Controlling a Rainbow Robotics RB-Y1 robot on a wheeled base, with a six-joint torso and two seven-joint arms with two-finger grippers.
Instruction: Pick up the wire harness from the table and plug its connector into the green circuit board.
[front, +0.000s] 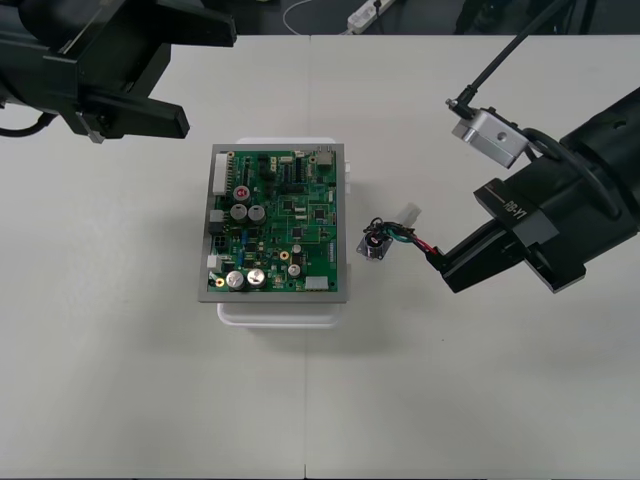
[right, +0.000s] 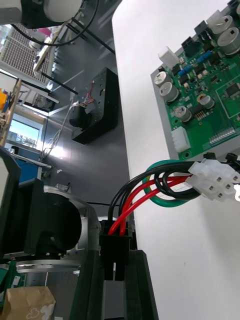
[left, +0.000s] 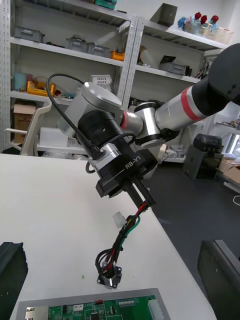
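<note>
The wire harness (front: 403, 238) is hanging from the right gripper (front: 445, 266), just off the right edge of the green circuit board (front: 275, 225), with no part of it in the board. Its red and black wires (right: 171, 202) are looping out of a black end piece (right: 114, 250), which the right gripper's fingers (right: 139, 286) are clamping narrowly between them. The white connector (front: 410, 213) is pointing toward the desk's far edge. The round metal socket (front: 375, 247) is dangling nearest the board; whether it is touching the desk (front: 120, 380) cannot be told. The board is sitting on its white base (front: 280, 312) at the desk's middle. The right arm is reaching in from the desk's right edge. The left gripper (front: 198, 80) is hovering near the desk's far left corner, its fingers (left: 10, 272) standing wide apart and holding nothing.
</note>
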